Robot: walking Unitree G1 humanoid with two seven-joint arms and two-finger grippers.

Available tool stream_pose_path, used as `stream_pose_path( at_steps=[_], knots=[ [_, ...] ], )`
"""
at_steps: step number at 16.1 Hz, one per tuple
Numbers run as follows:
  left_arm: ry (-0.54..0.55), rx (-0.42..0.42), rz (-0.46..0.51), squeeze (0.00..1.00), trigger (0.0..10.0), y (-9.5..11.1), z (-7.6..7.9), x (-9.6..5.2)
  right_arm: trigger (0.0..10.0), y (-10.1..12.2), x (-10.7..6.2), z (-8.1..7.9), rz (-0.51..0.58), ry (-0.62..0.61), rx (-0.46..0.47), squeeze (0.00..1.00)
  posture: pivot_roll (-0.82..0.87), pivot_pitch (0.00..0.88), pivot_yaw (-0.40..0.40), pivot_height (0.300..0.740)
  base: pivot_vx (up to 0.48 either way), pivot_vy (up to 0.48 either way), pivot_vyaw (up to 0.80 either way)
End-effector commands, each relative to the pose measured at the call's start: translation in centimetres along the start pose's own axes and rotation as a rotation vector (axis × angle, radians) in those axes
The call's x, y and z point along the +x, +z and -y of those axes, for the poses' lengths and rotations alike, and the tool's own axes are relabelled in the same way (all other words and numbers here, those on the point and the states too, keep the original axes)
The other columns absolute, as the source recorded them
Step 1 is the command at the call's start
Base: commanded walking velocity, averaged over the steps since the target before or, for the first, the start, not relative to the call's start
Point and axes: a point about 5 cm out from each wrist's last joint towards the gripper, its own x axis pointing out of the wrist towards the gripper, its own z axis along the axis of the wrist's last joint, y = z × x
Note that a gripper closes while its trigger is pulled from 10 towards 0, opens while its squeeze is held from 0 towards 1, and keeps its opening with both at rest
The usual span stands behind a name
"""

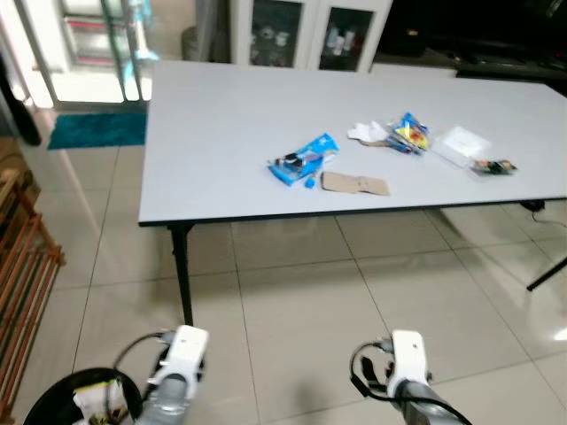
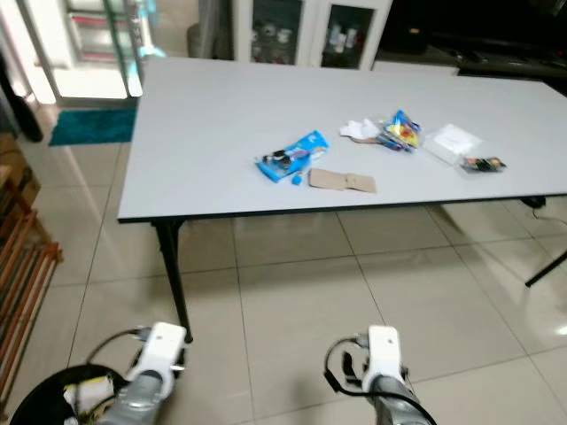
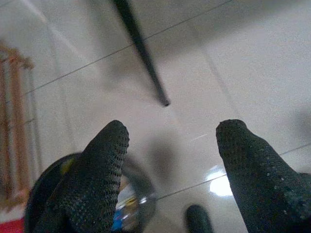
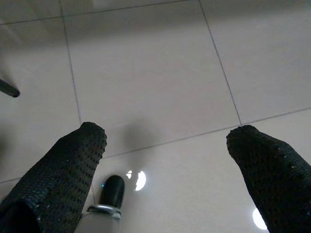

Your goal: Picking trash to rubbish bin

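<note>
On the white table [image 1: 230, 133] lie a blue wrapper [image 1: 304, 160], a brown cardboard piece [image 1: 354, 184], a white crumpled tissue [image 1: 367, 133], a colourful packet [image 1: 407, 133], a clear plastic box [image 1: 462, 144] and a small dark wrapper [image 1: 493, 166]. A black rubbish bin [image 1: 80, 398] with trash inside stands on the floor at the lower left, under my left arm. My left gripper [image 3: 170, 145] hangs open above the floor and the bin [image 3: 53, 194]. My right gripper [image 4: 167, 145] is open over bare tiles, holding nothing.
A black table leg [image 1: 182, 274] stands just ahead of the left arm. A wooden rack [image 1: 22, 266] lines the left edge. A teal mat [image 1: 97, 128] and a white cabinet [image 1: 310, 35] lie beyond the table. Tiled floor spreads in front.
</note>
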Motion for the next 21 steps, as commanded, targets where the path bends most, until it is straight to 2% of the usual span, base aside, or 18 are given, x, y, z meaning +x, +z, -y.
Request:
stream_pose_path(
  at_steps=[1, 5, 8, 12, 15, 18, 21],
  knots=[
    [0.002, 0.014, -0.007, 0.00, 10.0, 0.1, 0.4, 0.0, 10.0, -0.2, -0.1, 0.7, -0.009, -0.015, 0.004, 0.00, -0.03, 0.035, -0.143, 0.740, 0.000, 0.000, 0.00],
    [0.007, 0.029, -0.010, 0.00, 10.0, 0.0, -0.1, 0.0, 10.0, -0.3, -0.1, 0.1, -0.011, -0.007, 0.015, 0.00, -0.02, 0.031, -0.115, 0.740, 0.000, 0.000, 0.00],
    [0.017, 0.060, -0.010, 0.00, 10.0, 0.0, -1.2, 0.2, 10.0, -0.5, 0.0, -1.2, -0.011, 0.008, 0.046, 0.00, 0.00, 0.029, -0.070, 0.740, 0.000, 0.000, 0.00],
    [0.030, 0.112, -0.025, 0.00, 10.0, -0.1, -1.9, 0.3, 10.0, -0.8, 0.0, -1.8, -0.017, 0.016, 0.059, 0.00, -0.02, 0.023, -0.032, 0.740, 0.000, -0.071, 0.00],
    [0.023, 0.116, -0.025, 0.00, 10.0, 0.0, -1.6, 0.3, 10.0, -0.9, -0.1, -1.7, -0.010, 0.016, 0.043, 0.00, -0.03, 0.013, -0.033, 0.740, 0.000, -0.100, 0.00],
    [0.023, 0.102, -0.028, 0.00, 10.0, -0.1, -1.2, 0.3, 10.0, -1.0, -0.1, -1.6, -0.013, 0.026, 0.023, 0.00, -0.02, 0.003, -0.060, 0.740, 0.000, -0.100, 0.80],
    [0.035, 0.083, -0.038, 0.00, 10.0, -0.4, -1.2, 0.2, 10.0, -1.0, -0.1, -1.5, -0.020, 0.030, 0.008, 0.00, -0.01, 0.000, -0.073, 0.740, 0.000, -0.100, 0.00]
  ],
)
